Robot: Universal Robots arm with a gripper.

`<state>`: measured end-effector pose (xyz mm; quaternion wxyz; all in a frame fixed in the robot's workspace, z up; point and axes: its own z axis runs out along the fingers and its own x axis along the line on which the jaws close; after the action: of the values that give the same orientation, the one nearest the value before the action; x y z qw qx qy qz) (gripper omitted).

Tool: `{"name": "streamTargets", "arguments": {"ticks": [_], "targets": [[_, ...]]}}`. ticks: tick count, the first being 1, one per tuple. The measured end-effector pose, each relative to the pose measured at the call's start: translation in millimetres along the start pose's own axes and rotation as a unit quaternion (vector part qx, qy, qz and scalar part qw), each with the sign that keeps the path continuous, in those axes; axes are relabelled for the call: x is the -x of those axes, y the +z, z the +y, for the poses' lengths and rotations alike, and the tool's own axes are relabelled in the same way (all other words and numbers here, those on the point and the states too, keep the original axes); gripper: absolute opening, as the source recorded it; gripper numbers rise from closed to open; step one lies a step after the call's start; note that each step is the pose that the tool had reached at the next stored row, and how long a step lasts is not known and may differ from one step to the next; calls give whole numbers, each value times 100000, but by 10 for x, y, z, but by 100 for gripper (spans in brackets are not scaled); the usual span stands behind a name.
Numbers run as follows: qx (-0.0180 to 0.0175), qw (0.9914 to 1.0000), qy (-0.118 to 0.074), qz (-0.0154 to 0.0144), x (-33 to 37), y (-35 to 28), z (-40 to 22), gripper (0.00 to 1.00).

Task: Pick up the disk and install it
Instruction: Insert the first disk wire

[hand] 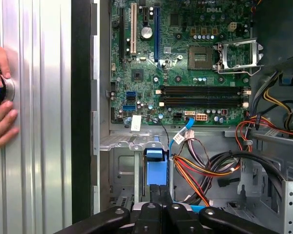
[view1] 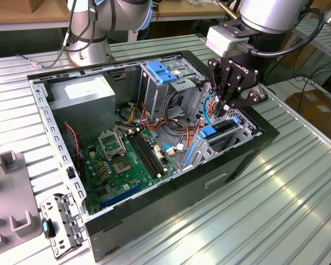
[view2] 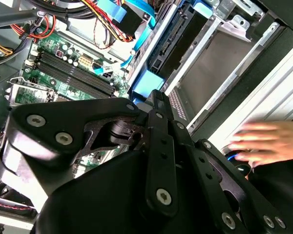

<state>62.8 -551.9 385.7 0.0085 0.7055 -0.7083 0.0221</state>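
Robot gripper [view1: 220,109], jaws together, sits directly above the disk [view1: 218,128] slotted in the open computer case [view1: 154,221], at the exterior view's right.

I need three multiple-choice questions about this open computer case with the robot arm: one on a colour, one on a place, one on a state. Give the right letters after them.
1. What colour is the large flat circuit board?
A) red B) green C) white

2. Where does the black gripper hang?
A) above the silver metal drive cage, at the exterior view's right end of the black computer case
B) above the board's middle
C) outside the case

3. How is the case?
A) shut by a side panel B) standing upright C) lying open

Answers:
1 B, the first wrist view shows it green.
2 A, the exterior view shows the gripper over the cage.
3 C, the board lies uncovered.
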Motion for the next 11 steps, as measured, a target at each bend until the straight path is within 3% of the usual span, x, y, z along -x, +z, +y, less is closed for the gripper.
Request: {"name": "streamTargets", "arguments": {"ticks": [5,8,11], "targets": [[-6,100000,-1,-13,0,2,-20,11],[-2,100000,1,-4,2,2,-90,11],[-2,100000,1,2,16,3,-209,11]]}}
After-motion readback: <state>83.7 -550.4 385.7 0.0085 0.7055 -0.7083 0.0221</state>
